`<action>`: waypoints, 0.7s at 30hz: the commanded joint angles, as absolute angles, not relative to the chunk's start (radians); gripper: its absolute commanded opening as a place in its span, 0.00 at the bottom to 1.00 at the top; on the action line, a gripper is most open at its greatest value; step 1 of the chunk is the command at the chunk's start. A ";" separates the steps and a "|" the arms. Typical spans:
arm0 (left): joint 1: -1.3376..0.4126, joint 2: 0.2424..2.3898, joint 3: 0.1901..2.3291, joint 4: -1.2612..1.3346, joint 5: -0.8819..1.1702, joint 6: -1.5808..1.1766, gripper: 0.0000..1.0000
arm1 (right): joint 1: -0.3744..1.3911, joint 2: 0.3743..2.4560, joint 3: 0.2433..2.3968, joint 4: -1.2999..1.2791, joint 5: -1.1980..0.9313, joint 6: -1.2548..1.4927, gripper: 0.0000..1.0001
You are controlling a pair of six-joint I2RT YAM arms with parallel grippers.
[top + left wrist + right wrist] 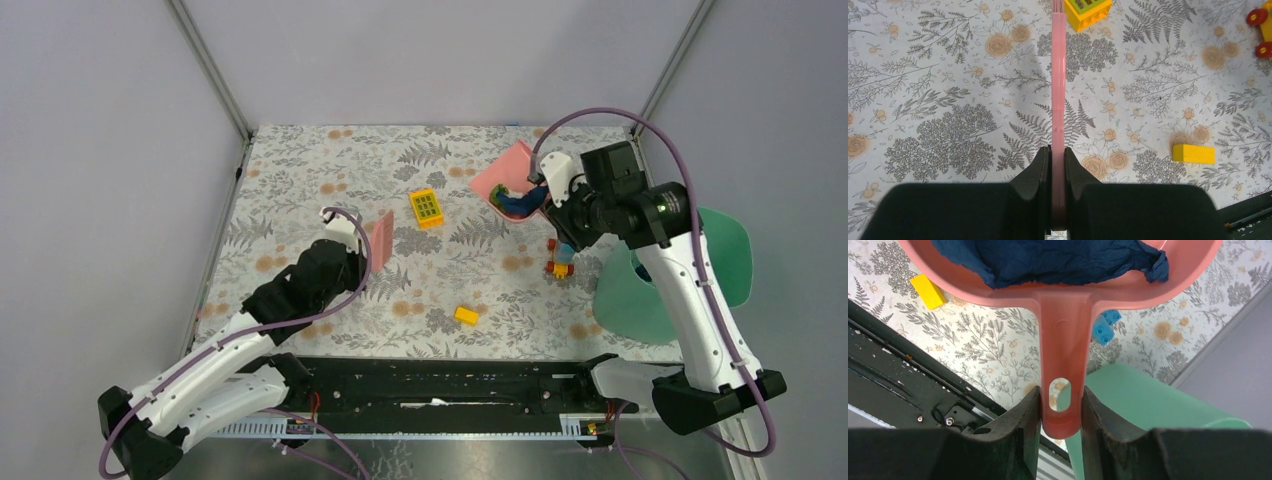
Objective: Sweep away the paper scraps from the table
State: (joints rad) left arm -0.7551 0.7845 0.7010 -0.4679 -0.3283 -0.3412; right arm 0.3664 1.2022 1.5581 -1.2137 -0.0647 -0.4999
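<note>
My right gripper (552, 203) (1060, 405) is shut on the handle of the pink dustpan (510, 180) (1063, 295), held in the air over the table's right side. Dark blue paper scraps (1058, 260) (517, 196) lie inside the pan. My left gripper (368, 250) (1058, 160) is shut on the pink comb-like brush (381, 240) (1058, 75), seen edge-on, over the table's (300, 170) left middle. I see no loose scraps on the print.
A yellow studded block (427, 208) (1087, 10) lies mid-table, a small yellow block (466, 316) (1193, 153) near the front. A toy of blue, yellow and red bricks (561, 262) (1105, 327) sits under the dustpan. The green bin (700, 270) (1168, 410) overhangs the right edge.
</note>
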 commanded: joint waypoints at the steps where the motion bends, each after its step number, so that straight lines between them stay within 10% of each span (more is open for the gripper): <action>1: -0.738 0.762 0.689 -0.363 -0.310 -0.344 0.00 | 0.345 1.227 1.684 -1.382 -0.013 -0.493 0.00; 21: -0.723 0.787 0.683 -0.378 -0.190 -0.342 0.00 | 0.291 1.067 1.772 -1.480 0.517 -0.347 0.00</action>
State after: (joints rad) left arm -0.7300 0.7986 0.6773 -0.4316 -0.2176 -0.3408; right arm 0.3122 1.0924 1.8046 -1.4651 0.3450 -0.3885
